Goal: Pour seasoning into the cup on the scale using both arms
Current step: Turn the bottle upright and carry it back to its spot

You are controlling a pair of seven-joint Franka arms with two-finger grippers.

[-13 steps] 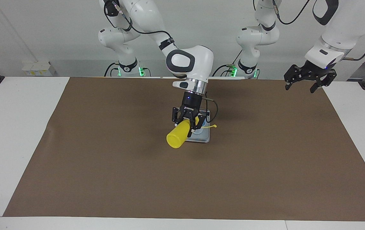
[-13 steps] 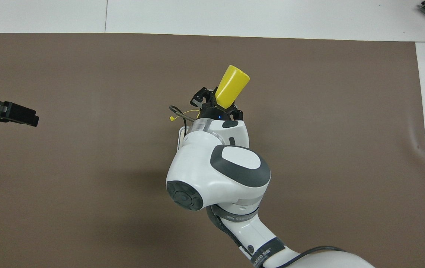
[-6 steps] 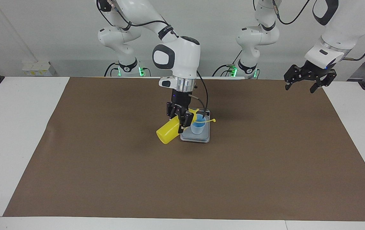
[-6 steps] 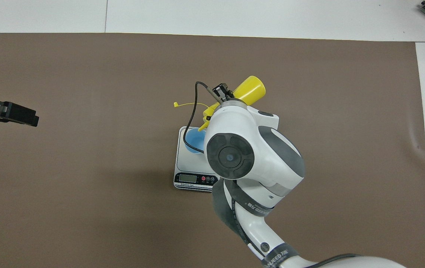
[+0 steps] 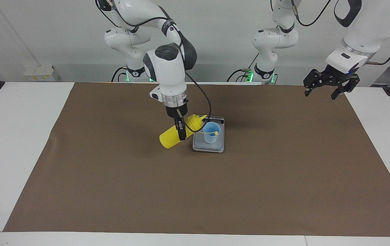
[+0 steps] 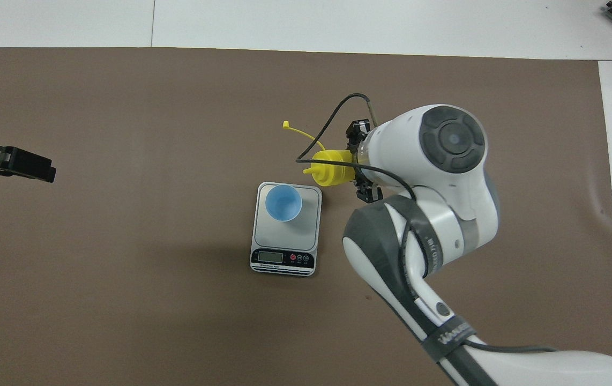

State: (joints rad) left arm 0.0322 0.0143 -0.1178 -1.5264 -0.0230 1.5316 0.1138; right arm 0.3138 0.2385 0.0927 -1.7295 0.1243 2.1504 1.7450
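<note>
The light-blue cup (image 5: pixel 211 132) stands upright on the grey scale (image 5: pixel 208 147), on the part of its plate farthest from the display; it also shows in the overhead view (image 6: pixel 283 202) on the scale (image 6: pixel 286 236). My right gripper (image 5: pixel 181 130) is shut on the yellow seasoning bottle (image 5: pixel 176 135) and holds it tilted almost level above the mat. In the overhead view the bottle (image 6: pixel 330 167) has its nozzle beside the scale's corner, not over the cup. Its tethered cap (image 6: pixel 286 124) dangles free. My left gripper (image 5: pixel 319 93) waits open and empty in the air over the left arm's end of the table.
A brown mat (image 5: pixel 283 177) covers most of the white table (image 5: pixel 7 153). The right arm's big wrist joint (image 6: pixel 448 142) hangs over the mat beside the scale. The left gripper (image 6: pixel 27 165) shows at the overhead view's edge.
The right arm turned its wrist and swung the bottle off the cup toward its own end. The bottle went from nozzle-down to almost level. The cup is now uncovered. The left arm stayed still.
</note>
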